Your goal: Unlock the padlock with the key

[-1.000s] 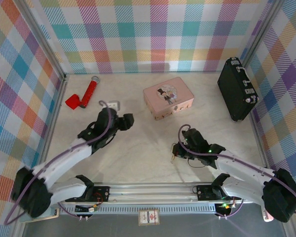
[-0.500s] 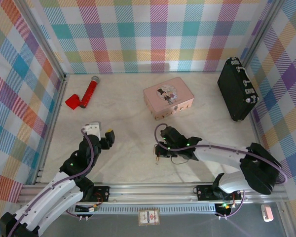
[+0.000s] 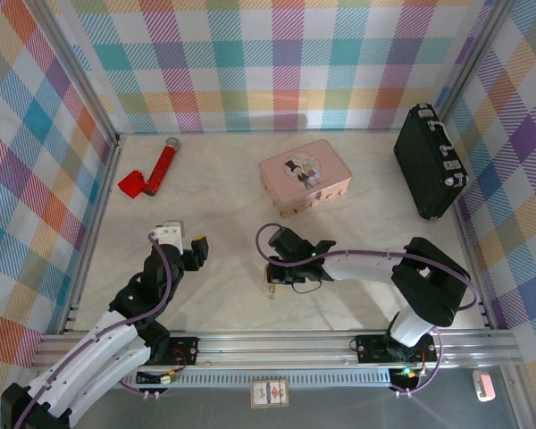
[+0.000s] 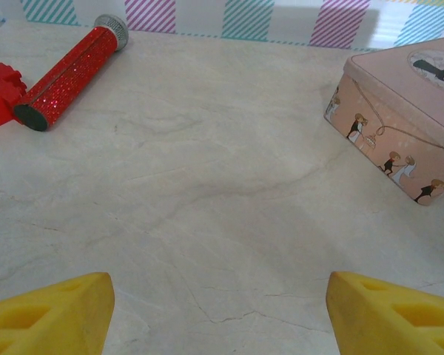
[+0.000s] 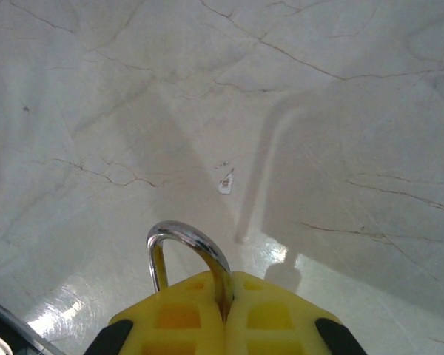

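The right hand (image 3: 272,272) reaches in across the middle of the bench (image 3: 357,232), well short of every wall. Its yellow fingers (image 5: 177,325) are pressed together on the padlock (image 5: 176,225), whose silver shackle arches out past the fingertips. In the top view the padlock (image 3: 270,289) is a small gold speck at the tip of that hand, close above the stone. I cannot pick out the key.

The left hand (image 3: 186,243) sits over the left part of the bench, about midway from front to back, with its fingers spread wide and nothing between them. Bare bench lies ahead of it.

Open room lies all around both hands. The pink tin (image 3: 305,175) stands beyond the right hand, apart from it. The red glitter tube (image 4: 70,70) and a red block (image 3: 131,184) lie by the far left wall. A black case (image 3: 429,161) leans at the far right wall.

The bench is pale veined stone, glossy under the right hand. Plaid walls (image 3: 277,54) close three sides, and a metal rail (image 3: 277,344) runs along the near edge.
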`<control>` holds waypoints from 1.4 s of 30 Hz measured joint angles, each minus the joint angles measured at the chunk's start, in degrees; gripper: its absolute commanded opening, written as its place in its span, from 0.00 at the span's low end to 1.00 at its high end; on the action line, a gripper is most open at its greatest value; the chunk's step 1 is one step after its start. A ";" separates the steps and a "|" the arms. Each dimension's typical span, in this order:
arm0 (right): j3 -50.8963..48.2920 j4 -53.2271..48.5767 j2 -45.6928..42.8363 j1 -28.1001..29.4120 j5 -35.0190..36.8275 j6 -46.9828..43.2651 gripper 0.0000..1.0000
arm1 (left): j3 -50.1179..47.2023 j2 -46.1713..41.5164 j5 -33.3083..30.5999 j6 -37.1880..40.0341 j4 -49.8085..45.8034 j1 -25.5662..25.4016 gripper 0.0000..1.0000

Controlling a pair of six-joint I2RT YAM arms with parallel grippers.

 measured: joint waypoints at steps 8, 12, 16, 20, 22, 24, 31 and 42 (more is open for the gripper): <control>1.95 -4.04 1.36 0.00 1.14 1.79 0.00 | 0.00 -0.07 -0.02 0.00 -0.04 0.00 0.75; 2.97 -5.92 1.81 0.00 1.79 2.71 0.07 | 0.00 -0.15 -0.04 0.00 -0.07 0.00 0.75; 3.17 -7.23 1.81 -0.02 2.62 3.15 0.14 | 0.00 -0.15 -0.15 0.00 -0.04 0.00 0.75; 3.15 -9.25 1.68 0.00 3.91 3.34 0.25 | 0.00 0.00 -0.20 0.00 -0.02 0.00 0.76; 2.95 -10.16 1.05 0.00 4.50 3.26 0.30 | 0.00 0.26 -0.20 0.00 0.00 0.00 0.76; 2.82 -11.30 -0.20 0.00 5.05 2.93 0.34 | 0.00 0.50 -0.20 0.00 -0.02 0.00 0.76; 1.53 -15.08 -9.03 -0.02 8.96 -0.39 0.42 | 0.00 0.48 -1.18 0.22 0.28 0.00 0.76; -1.11 -18.86 -29.88 -0.09 29.70 -18.82 0.83 | 0.11 0.87 -5.66 1.95 1.25 0.00 1.00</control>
